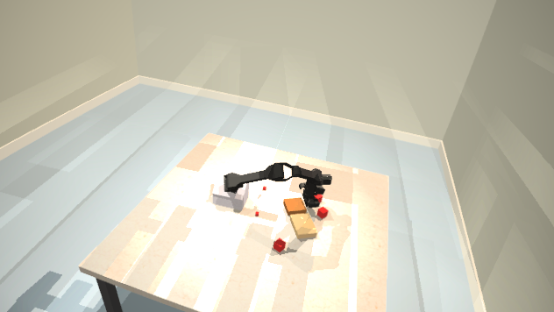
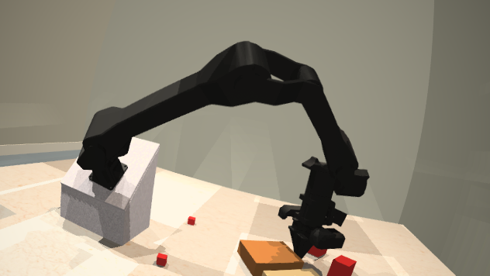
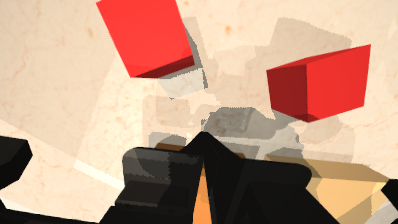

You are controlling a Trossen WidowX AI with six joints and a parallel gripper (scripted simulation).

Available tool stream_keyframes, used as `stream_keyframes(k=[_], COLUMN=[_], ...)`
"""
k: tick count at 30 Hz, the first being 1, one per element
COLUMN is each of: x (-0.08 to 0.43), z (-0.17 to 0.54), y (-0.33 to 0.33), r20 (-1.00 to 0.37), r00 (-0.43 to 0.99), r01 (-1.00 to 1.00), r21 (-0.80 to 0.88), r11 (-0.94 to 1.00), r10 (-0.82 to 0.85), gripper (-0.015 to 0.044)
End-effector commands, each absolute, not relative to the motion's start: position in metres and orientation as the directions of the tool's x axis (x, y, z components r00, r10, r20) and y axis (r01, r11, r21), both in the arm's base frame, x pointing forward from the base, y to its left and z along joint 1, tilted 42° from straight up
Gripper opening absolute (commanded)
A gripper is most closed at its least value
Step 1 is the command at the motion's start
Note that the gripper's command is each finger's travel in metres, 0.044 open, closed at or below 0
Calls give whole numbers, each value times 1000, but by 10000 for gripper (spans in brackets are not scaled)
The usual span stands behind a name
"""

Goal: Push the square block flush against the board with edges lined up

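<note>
The square block [image 1: 294,205] [image 2: 267,252] is orange and lies flat. The yellow board [image 1: 303,224] [image 2: 291,273] [image 3: 342,194] lies flat at one side of the block, roughly in line with it. They look very close together; full contact and even edges cannot be told. My gripper [image 1: 312,204] [image 2: 301,257] [image 3: 203,135] is shut and empty, pointing down. Its tip is low beside the block's right side in the top and exterior views, away from the arm's base. Contact with the block cannot be told. In the wrist view the fingers hide most of the block.
Two red cubes stand just beyond the gripper: one [image 1: 318,198] [image 2: 318,252] [image 3: 150,37] close behind it, another [image 1: 323,213] [image 2: 343,265] [image 3: 335,85] nearer the board. A third red cube [image 1: 279,244] stands left of the board. Two tiny red cubes [image 1: 264,188] [image 1: 257,214] lie nearer the grey base [image 1: 223,200].
</note>
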State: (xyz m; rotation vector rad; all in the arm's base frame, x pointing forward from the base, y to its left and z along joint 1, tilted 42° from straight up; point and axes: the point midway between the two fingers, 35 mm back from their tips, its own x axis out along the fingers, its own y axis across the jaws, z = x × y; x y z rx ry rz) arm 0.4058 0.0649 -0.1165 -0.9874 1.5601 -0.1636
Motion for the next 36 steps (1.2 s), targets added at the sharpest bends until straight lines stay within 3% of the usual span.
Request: stream_keyframes(k=[1, 22, 28, 36], x=[413, 441, 433, 429], z=[-118, -127, -86, -86], y=[67, 81, 115, 117], r20=[-746, -746, -748, -748], r00=[86, 88, 87, 87], r01=[-489, -488, -488, -443], r21=[-609, -610, -608, -620], r11=[624, 625, 627, 647], r10=[-660, -660, -658, -657], gripper=[0, 0, 0, 0])
